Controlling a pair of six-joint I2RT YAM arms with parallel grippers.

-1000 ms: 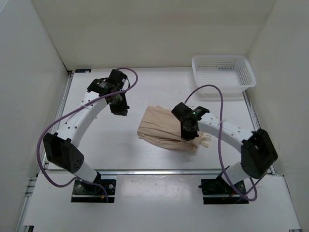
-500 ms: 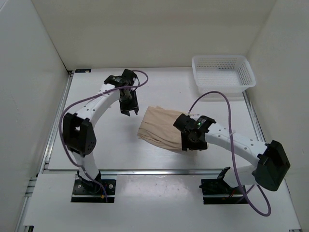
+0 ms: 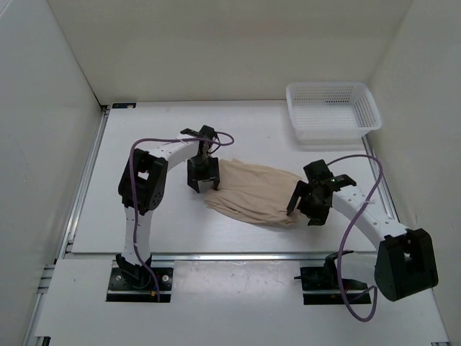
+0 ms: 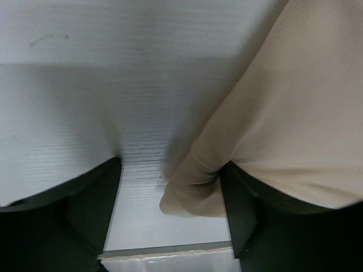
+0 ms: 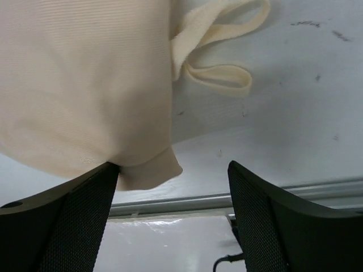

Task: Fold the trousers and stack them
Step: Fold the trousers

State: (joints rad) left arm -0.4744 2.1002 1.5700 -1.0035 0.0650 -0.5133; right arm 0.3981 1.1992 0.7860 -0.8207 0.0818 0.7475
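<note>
The beige trousers (image 3: 252,193) lie folded in a wrinkly bundle mid-table. My left gripper (image 3: 204,176) stands at the bundle's left end and my right gripper (image 3: 306,202) at its right end. In the left wrist view the left gripper (image 4: 170,198) is open, and a fold of the trousers (image 4: 193,187) lies between the fingers against the right one (image 4: 255,221), not pinched. The right gripper (image 5: 173,192) is open too. A corner of the trousers (image 5: 148,170) hangs beside its left finger (image 5: 68,221), and a drawstring loop (image 5: 221,76) rests on the table.
A white mesh basket (image 3: 333,112) stands at the back right corner. White walls enclose the table on three sides. A metal rail (image 3: 230,254) runs along the table's near edge, just in front of the right gripper.
Both grippers have opened. The left arm swung from the back left to the bundle's left end. The right gripper moved right to the edge of the bundle, which now reaches further right.
</note>
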